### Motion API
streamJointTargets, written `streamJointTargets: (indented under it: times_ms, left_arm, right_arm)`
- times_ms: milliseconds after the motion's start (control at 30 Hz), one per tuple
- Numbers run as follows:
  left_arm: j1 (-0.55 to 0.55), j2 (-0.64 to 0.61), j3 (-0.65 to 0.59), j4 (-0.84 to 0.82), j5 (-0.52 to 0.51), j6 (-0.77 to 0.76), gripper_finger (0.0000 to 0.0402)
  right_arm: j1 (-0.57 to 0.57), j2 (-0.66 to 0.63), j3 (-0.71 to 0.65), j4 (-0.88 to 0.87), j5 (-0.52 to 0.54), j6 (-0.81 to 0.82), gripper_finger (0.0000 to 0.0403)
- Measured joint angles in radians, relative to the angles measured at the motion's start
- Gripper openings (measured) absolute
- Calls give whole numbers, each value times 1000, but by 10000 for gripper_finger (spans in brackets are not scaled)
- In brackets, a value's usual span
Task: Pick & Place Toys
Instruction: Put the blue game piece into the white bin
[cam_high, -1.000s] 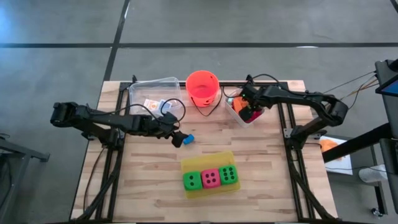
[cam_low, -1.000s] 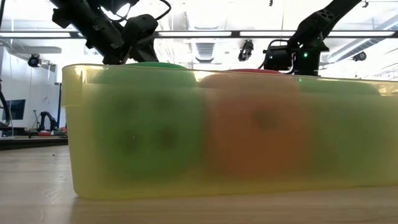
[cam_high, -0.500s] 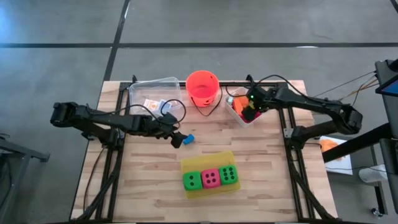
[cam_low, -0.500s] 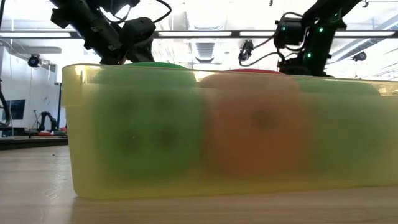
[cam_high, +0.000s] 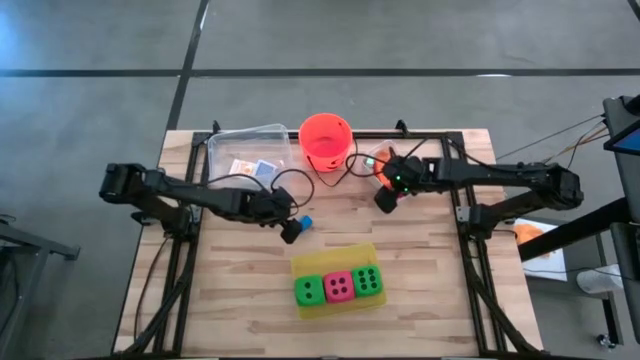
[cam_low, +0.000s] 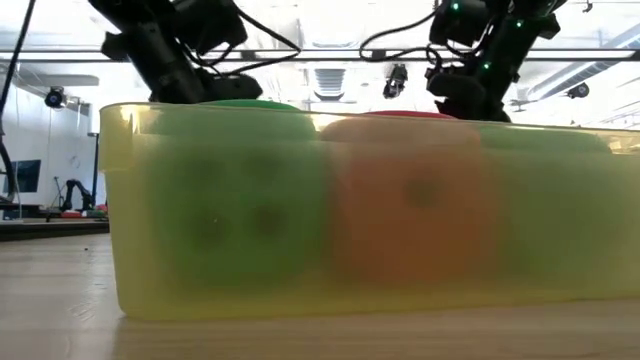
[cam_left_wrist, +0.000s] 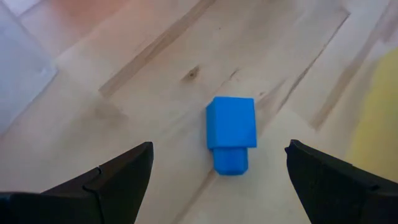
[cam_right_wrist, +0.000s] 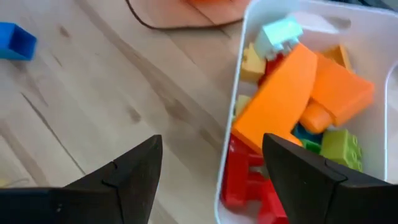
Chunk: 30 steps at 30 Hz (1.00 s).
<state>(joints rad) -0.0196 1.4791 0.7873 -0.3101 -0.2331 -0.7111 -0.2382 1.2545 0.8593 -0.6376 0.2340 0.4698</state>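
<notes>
One small blue brick (cam_left_wrist: 231, 134) with a narrower stub, between empty, spread left fingers (cam_left_wrist: 118, 180)

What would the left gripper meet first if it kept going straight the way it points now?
Most likely the blue brick: it lies on the table between the open fingers of the left gripper, just ahead. How far ahead is unclear.

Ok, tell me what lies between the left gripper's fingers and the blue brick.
Only bare wooden table: in the left wrist view the blue brick lies ahead of the open left gripper, untouched by either finger.
</notes>
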Motion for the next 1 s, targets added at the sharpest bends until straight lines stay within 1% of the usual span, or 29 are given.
streamJointTargets:
  times_ms: [233, 400, 633, 733, 833, 1000]
  left_arm:
    - [3, 138, 74, -6, -14, 62, 355]
    - [3, 216, 110, -18, -10, 85, 354]
    - [8, 246, 117, -31, -10, 87, 348]
    - [8, 252, 117, -30, -10, 97, 329]
    - [8, 252, 117, -27, -2, 118, 299]
    - [8, 252, 117, -26, 11, 119, 251]
  right_arm:
    - [61, 0, -4, 58, 7, 21, 272]
    - [101, 0, -5, 69, 54, 21, 272]
    - [123, 0, -14, 97, 60, 16, 272]
    - [125, 0, -26, 120, 65, 3, 272]
    - [125, 0, -51, 154, 64, -2, 272]
    - [125, 0, -67, 158, 64, -13, 272]
